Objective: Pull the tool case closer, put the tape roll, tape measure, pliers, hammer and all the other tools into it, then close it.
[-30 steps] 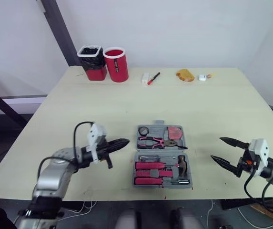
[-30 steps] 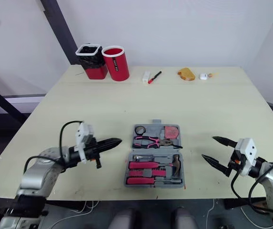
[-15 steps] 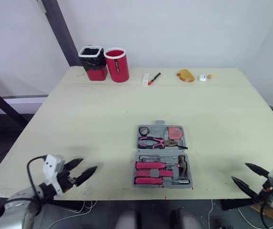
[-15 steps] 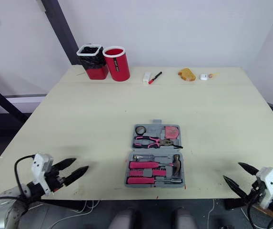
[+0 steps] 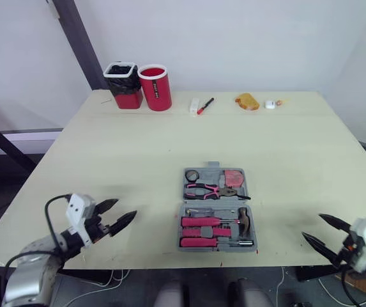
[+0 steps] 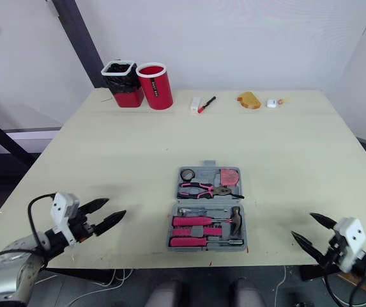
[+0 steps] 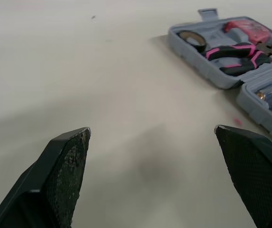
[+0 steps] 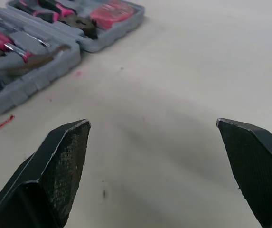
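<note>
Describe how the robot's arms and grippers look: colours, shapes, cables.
The left gripper and right gripper each have two black fingers that taper to points and have grainy inner faces. A white boxy mount sits behind each. The left forearm shell is silver-grey, with a black cable looping over it.

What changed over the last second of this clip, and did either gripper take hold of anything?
Both arms drew back from the tool case toward the near edge of the table. The left gripper, which looked shut beside the case, is now open. The right gripper stayed open. Neither took hold of anything. The case stayed where it was, lid open, with the tools lying in it.
</note>
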Controlling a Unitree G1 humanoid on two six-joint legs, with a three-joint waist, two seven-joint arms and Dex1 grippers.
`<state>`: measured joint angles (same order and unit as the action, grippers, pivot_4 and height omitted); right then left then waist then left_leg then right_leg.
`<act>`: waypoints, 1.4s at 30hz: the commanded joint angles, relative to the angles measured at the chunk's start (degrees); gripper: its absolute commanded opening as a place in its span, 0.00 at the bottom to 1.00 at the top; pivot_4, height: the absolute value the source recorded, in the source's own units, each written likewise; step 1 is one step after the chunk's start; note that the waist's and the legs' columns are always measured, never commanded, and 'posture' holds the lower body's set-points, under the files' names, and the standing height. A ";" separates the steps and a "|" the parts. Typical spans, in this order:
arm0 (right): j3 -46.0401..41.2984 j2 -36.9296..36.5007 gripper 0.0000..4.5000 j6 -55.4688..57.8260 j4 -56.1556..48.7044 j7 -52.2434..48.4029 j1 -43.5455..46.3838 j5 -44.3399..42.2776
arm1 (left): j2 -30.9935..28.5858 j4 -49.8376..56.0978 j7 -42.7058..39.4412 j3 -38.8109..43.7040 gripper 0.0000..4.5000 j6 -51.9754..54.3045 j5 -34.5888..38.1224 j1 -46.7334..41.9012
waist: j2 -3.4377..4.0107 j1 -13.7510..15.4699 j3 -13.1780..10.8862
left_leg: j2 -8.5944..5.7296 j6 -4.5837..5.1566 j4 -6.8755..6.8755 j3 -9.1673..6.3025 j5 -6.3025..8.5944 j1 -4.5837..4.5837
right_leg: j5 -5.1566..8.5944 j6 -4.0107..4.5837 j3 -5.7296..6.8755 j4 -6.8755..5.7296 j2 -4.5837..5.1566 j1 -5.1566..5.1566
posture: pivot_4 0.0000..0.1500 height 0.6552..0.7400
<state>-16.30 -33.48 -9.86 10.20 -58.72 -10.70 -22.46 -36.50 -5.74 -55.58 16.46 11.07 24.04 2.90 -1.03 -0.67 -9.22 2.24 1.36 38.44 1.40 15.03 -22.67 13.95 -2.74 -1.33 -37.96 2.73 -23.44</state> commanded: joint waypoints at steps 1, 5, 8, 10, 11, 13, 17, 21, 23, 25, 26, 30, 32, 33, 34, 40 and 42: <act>2.21 -0.68 1.00 0.65 -0.07 1.92 4.57 2.69 | -1.85 -1.16 -1.49 -3.31 0.99 -1.70 -3.08 -3.65 | 0.00 -0.01 0.00 | 0.00 0.00 0.00 0.01 0.00 0.00 | 0.00 0.00 0.00 0.00 -0.01 0.00 | 1.00 0.97; 6.94 -0.30 1.00 3.24 1.26 1.49 10.83 4.84 | -1.96 -5.15 -3.16 -7.16 0.81 -2.32 -5.04 -9.55 | 0.00 0.00 0.00 | -0.01 0.00 0.01 -0.01 0.00 -0.01 | -0.01 -0.01 0.02 -0.01 -0.02 0.00 | 1.00 0.97; 10.27 0.14 0.83 4.73 3.45 1.77 15.72 6.85 | -1.58 -8.70 -4.83 -10.50 0.50 -3.02 -6.86 -13.55 | 0.00 0.01 0.00 | -0.01 0.00 0.00 -0.02 0.00 -0.03 | -0.02 -0.02 0.03 -0.01 -0.03 0.00 | 1.00 0.97; 12.84 0.23 0.60 6.46 5.43 1.04 19.05 8.06 | -0.81 -11.63 -6.07 -13.01 0.26 -3.31 -8.15 -16.79 | 0.01 0.00 -0.01 | -0.02 0.00 0.00 -0.03 0.00 -0.08 | -0.02 -0.02 0.05 0.00 -0.03 -0.02 | 1.00 0.97; 14.42 0.27 0.49 7.83 6.69 0.87 20.94 9.05 | -0.33 -13.28 -6.81 -14.68 0.17 -3.54 -9.16 -18.59 | 0.01 0.00 -0.01 | -0.02 0.00 0.00 -0.03 0.00 -0.10 | -0.02 -0.02 0.05 0.01 -0.02 -0.03 | 1.00 0.97; 16.99 0.28 0.26 9.51 8.54 0.18 23.73 10.66 | 0.29 -15.85 -8.47 -17.61 0.00 -3.75 -10.83 -21.20 | 0.00 0.04 -0.01 | -0.03 0.00 0.01 -0.04 0.00 -0.12 | -0.02 -0.03 0.06 0.00 -0.03 -0.03 | 1.00 0.97; 21.40 0.71 0.01 10.57 11.53 -1.92 28.01 13.33 | 2.09 -20.51 -11.12 -21.86 0.00 -4.43 -13.25 -25.51 | 0.00 0.01 -0.01 | -0.03 0.00 0.03 -0.05 0.00 -0.13 | -0.02 -0.03 0.07 -0.01 -0.04 -0.03 | 1.00 0.97; 24.34 1.48 0.01 10.14 13.97 -3.34 30.71 15.27 | 3.72 -24.94 -13.22 -24.76 0.00 -5.48 -15.36 -28.84 | 0.01 -0.03 -0.01 | -0.03 0.00 0.02 -0.06 0.00 -0.15 | -0.02 -0.03 0.09 0.00 -0.04 -0.04 | 1.00 0.97; 25.63 2.29 0.01 9.67 14.78 -3.81 31.93 16.02 | 4.64 -27.32 -13.91 -25.86 0.00 -5.98 -16.45 -30.49 | 0.00 -0.06 -0.01 | -0.03 0.00 0.02 -0.06 0.00 -0.15 | -0.02 -0.03 0.09 -0.01 -0.04 -0.04 | 1.00 0.97; 26.17 2.89 0.01 9.19 15.24 -3.84 32.59 16.50 | 5.13 -28.91 -14.61 -26.54 0.00 -6.39 -17.11 -31.55 | 0.00 -0.08 -0.01 | -0.03 0.00 0.03 -0.08 0.00 -0.14 | -0.02 -0.03 0.09 -0.02 -0.04 -0.03 | 1.00 0.97; 26.21 3.13 0.01 8.93 15.50 -3.69 32.84 16.63 | 5.35 -29.47 -14.78 -26.73 0.00 -6.63 -17.30 -31.96 | 0.00 -0.08 -0.01 | -0.03 0.00 0.03 -0.08 0.00 -0.14 | -0.03 -0.03 0.09 -0.02 -0.05 -0.03 | 1.00 0.97; 26.36 4.02 0.01 7.85 16.52 -3.01 33.94 17.21 | 6.17 -31.34 -15.23 -26.91 0.00 -7.42 -18.14 -33.23 | 0.00 -0.02 -0.01 | -0.03 0.00 0.03 -0.08 -0.01 -0.15 | -0.03 -0.04 0.09 -0.02 -0.04 -0.03 | 1.00 0.97; 26.38 4.28 0.01 7.59 16.96 -2.90 34.31 17.46 | 6.30 -31.94 -15.48 -27.00 0.00 -7.86 -18.54 -33.46 | 0.01 0.00 -0.01 | -0.04 0.00 0.04 -0.08 0.00 -0.15 | -0.03 -0.04 0.09 -0.02 -0.04 -0.03 | 1.00 0.97; 26.39 4.36 0.01 7.52 17.08 -2.89 34.40 17.57 | 6.38 -32.22 -15.53 -26.98 0.00 -8.06 -18.69 -33.53 | 0.00 0.02 -0.01 | -0.04 0.00 0.04 -0.08 0.00 -0.15 | -0.03 -0.04 0.09 -0.02 -0.04 -0.03 | 1.00 0.97; 26.43 4.38 0.01 7.32 17.18 -2.92 34.45 17.74 | 6.46 -32.47 -15.62 -26.97 0.00 -8.22 -18.86 -33.58 | 0.00 0.01 -0.01 | -0.04 0.00 0.04 -0.08 -0.01 -0.15 | -0.03 -0.04 0.10 -0.02 -0.04 -0.03 | 1.00 0.97; 26.54 4.56 0.01 6.78 17.54 -2.88 34.62 18.26 | 7.02 -33.39 -15.89 -27.07 0.00 -8.93 -19.60 -33.77 | 0.00 0.01 -0.01 | -0.04 0.00 0.04 -0.09 -0.01 -0.14 | -0.03 -0.04 0.10 -0.03 -0.04 -0.03 | 1.00 0.97; 26.61 4.57 0.01 6.67 17.67 -2.84 34.76 18.46 | 7.23 -33.40 -16.26 -27.28 0.00 -8.70 -19.66 -33.87 | 0.00 0.02 -0.01 | -0.04 0.00 0.04 -0.09 -0.01 -0.15 | -0.03 -0.04 0.10 -0.03 -0.04 -0.03 | 1.00 0.97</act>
<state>10.48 -28.97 -2.54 28.07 -61.79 22.99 -4.24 -29.74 -38.53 -71.30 -9.57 2.32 5.58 -30.88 -1.02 -0.66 -9.23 2.21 1.37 38.48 1.31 15.02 -22.82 13.92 -2.77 -1.23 -37.98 2.69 -23.47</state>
